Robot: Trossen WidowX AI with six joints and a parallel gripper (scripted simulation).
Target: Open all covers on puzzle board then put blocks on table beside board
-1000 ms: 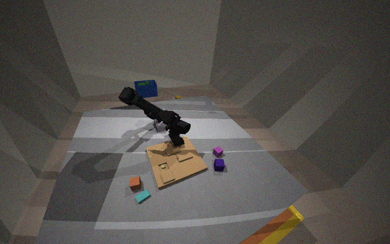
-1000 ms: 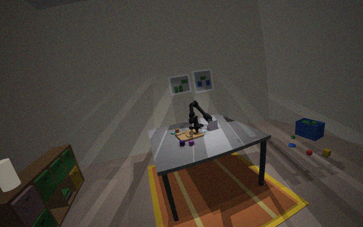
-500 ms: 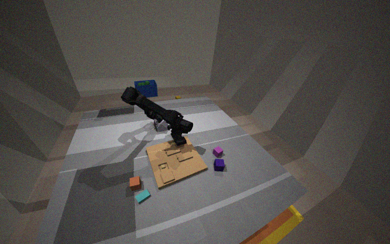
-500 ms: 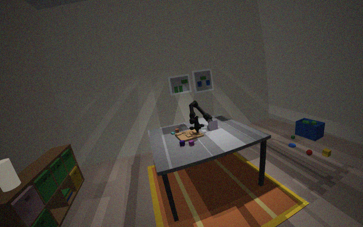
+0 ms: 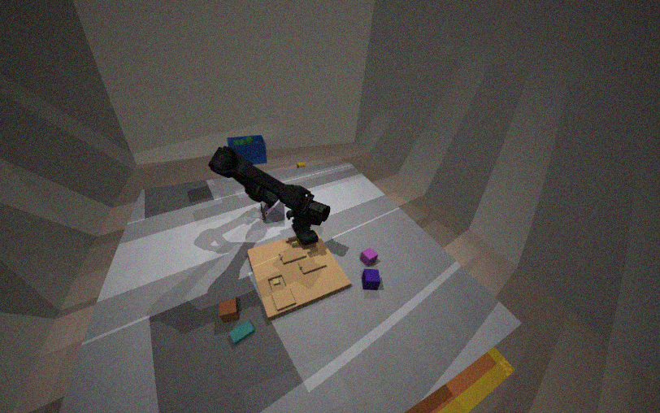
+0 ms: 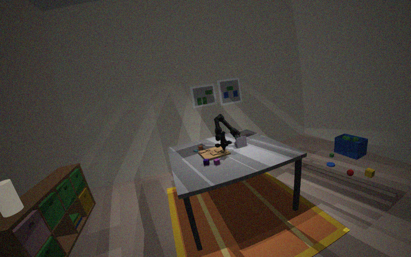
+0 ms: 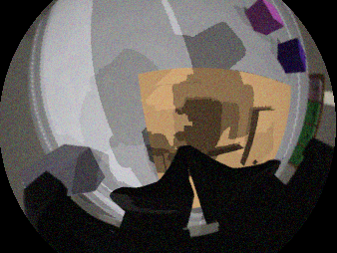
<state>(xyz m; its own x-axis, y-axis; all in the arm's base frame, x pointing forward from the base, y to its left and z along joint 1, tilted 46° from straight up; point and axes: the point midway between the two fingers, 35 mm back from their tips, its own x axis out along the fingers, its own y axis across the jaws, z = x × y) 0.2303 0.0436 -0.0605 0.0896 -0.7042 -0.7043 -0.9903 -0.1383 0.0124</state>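
The gripper [image 5: 306,237], pointing downward at the end of the black arm [image 5: 265,187], has its jaws fully closed with nothing between them; its tip stands over the far edge of the puzzle board [image 5: 336,282]. In the wrist view the dark fingers meet in a point above the board's near edge [image 7: 156,87].

Reading from left to right in the top view: an orange block [image 5: 228,308] and a teal block [image 5: 241,331] rest on the table [image 5: 389,341], just off the board's left side and apart from it. The tan board follows, lying flat. On it, one cover [image 5: 283,298] sits at the near-left corner beside an open square well [image 5: 276,281]; two further covers [image 5: 292,254] [image 5: 313,267] lie nearer the middle. Whether any well still holds a block cannot be told.

To the right of the board, a magenta block [image 5: 368,256] and a purple block [image 5: 371,278] stand on the table, close together and clear of the board.
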